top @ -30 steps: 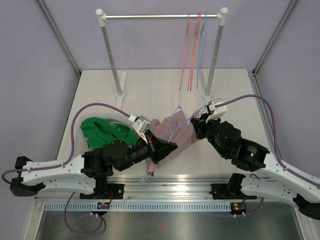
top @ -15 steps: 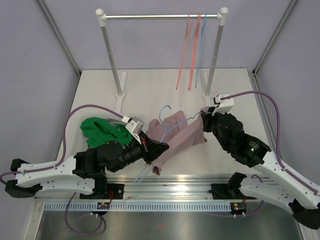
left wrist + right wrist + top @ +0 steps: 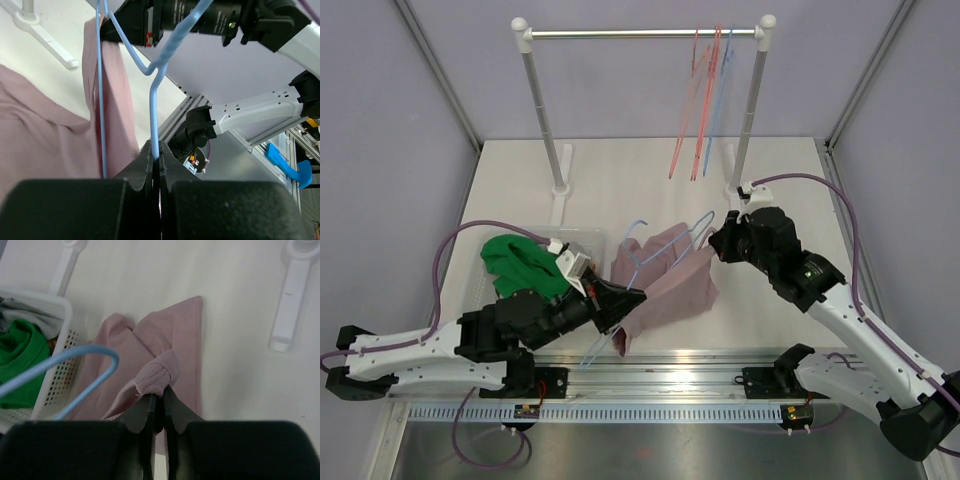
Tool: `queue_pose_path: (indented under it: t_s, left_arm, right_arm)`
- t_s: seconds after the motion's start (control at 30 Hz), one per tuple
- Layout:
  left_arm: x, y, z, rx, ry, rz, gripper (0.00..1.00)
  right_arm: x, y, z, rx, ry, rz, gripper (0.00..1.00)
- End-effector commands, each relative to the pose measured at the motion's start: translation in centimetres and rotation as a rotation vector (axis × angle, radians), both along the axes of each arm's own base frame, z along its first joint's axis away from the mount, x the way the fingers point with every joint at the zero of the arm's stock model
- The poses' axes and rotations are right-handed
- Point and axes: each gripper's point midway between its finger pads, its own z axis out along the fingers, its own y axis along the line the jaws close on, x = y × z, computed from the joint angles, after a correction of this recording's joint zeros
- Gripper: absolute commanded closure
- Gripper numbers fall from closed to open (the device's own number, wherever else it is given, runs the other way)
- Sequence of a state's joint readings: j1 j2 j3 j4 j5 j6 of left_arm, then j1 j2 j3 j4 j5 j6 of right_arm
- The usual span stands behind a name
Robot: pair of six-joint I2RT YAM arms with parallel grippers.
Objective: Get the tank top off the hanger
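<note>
- Light blue wire hanger [image 3: 154, 115] clamped between the fully closed fingers of the left end effector [image 3: 156, 150], which holds it tilted above the worktop [image 3: 620, 170]
- Pink tank top [image 3: 670, 285] lies crumpled, mostly on the worktop between the two arms, with the hanger's wire running outside its folds
- Right end effector [image 3: 159, 396] has its fingers almost together, and a rolled strap of the tank top appears pinched at their tips, lifted a little above the rest of the cloth
- Judged progress: the removal looks nearly done; the garment is slack and bunched to one side of the hanger, and the wire is already clear of the fabric
- What seems left: let go of the tank top and take the freed hanger away
- White basket [image 3: 585, 235] holding a green garment [image 3: 525, 262] sits at the left
- Clothes rail [image 3: 640, 33] at the back carries a few bare red and blue hangers [image 3: 700, 100]
</note>
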State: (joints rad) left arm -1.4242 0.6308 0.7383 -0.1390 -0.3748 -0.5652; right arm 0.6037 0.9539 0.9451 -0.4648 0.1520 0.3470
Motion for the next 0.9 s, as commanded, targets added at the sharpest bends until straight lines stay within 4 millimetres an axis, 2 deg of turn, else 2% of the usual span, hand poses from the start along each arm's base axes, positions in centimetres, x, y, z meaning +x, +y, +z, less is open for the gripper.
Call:
queue_pose_path:
  t_s: [0.0,0.03,0.07,0.1,0.13,0.17,0.2,0.27,0.3,0.37,0.4,0.43,0.47,0.5,0.53,0.6,0.63,0.67,0.7,0.73,0.77,0.8,0.87]
  left_arm:
    - [-0.4,-0.8,5.9,-0.177,-0.098,-0.033,1.00]
    - [-0.5,-1.0,6.5,-0.186,-0.131,-0.044,1.00]
    - [-0.5,-1.4,7.0,-0.199,-0.150,-0.046,1.00]
    - [-0.4,-1.4,8.8,-0.260,-0.181,-0.041,1.00]
    - [-0.1,-1.3,9.5,-0.266,-0.221,-0.022,1.00]
    - [0.3,-1.2,10.3,-0.279,-0.241,0.002,1.00]
    - [0.9,-1.5,11.7,-0.294,-0.265,0.035,1.00]
    - [2.9,-0.8,13.1,-0.282,-0.313,0.161,1.00]
    - [3.4,-0.8,15.0,-0.323,-0.348,0.204,1.00]
    - [5.3,0.2,16.4,-0.306,-0.420,0.340,1.00]
    - [5.8,1.4,18.7,-0.396,-0.441,0.410,1.00]
    - [7.1,1.7,18.6,-0.333,-0.503,0.513,1.00]
    - [7.7,2.4,19.3,-0.343,-0.528,0.577,1.00]
    - [8.0,4.3,21.3,-0.450,-0.537,0.665,1.00]
    - [9.3,4.6,20.9,-0.389,-0.575,0.768,1.00]
    - [10.3,6.4,22.1,-0.436,-0.567,0.893,1.00]
    - [11.3,6.7,22.2,-0.380,-0.550,0.942,1.00]
    - [11.6,6.5,23.5,-0.372,-0.547,0.944,1.00]
    - [11.9,5.4,23.1,-0.310,-0.563,0.915,1.00]
    - [12.1,4.9,23.3,-0.348,-0.553,0.882,1.00]
    - [12.1,4.8,23.4,-0.357,-0.541,0.859,1.00]
    - [12.7,3.6,22.3,-0.267,-0.536,0.822,1.00]
    - [13.3,3.3,22.3,-0.278,-0.443,0.780,1.00]
  right_arm:
    - [-1.4,2.6,1.9,0.184,-0.019,0.119,0.94]
    - [-1.8,2.8,1.4,0.195,-0.009,0.138,0.98]
    - [-2.4,2.9,1.9,0.215,-0.018,0.157,1.00]
    - [-3.2,3.4,2.1,0.246,-0.006,0.195,1.00]
    - [-3.7,3.5,1.6,0.254,0.008,0.209,1.00]
    - [-4.4,3.3,2.0,0.274,-0.001,0.219,1.00]
    - [-5.0,3.3,1.9,0.294,0.015,0.219,1.00]
    - [-6.1,2.8,1.7,0.314,0.016,0.221,1.00]
    - [-6.7,2.7,1.2,0.314,0.033,0.231,1.00]
    - [-7.4,2.0,1.4,0.307,0.031,0.224,1.00]
    - [-7.9,1.5,0.9,0.284,0.049,0.222,1.00]
    - [-8.3,1.2,1.6,0.284,0.041,0.223,1.00]
    - [-8.8,0.8,2.3,0.290,0.022,0.220,1.00]
    - [-9.3,0.1,2.2,0.272,0.030,0.207,1.00]
    - [-9.9,-0.5,3.8,0.289,-0.015,0.205,1.00]
    - [-10.8,-1.6,5.5,0.291,-0.053,0.192,1.00]
    - [-11.4,-2.2,6.5,0.298,-0.083,0.192,1.00]
    - [-11.9,-2.5,7.3,0.301,-0.104,0.195,1.00]
    - [-12.5,-2.5,8.2,0.309,-0.126,0.221,1.00]
    - [-13.4,-2.5,9.8,0.339,-0.172,0.255,1.00]
    - [-14.3,-2.0,10.6,0.360,-0.188,0.314,1.00]
    - [-14.8,-2.0,11.8,0.367,-0.220,0.340,1.00]
    - [-15.0,-1.8,11.8,0.345,-0.213,0.370,1.00]
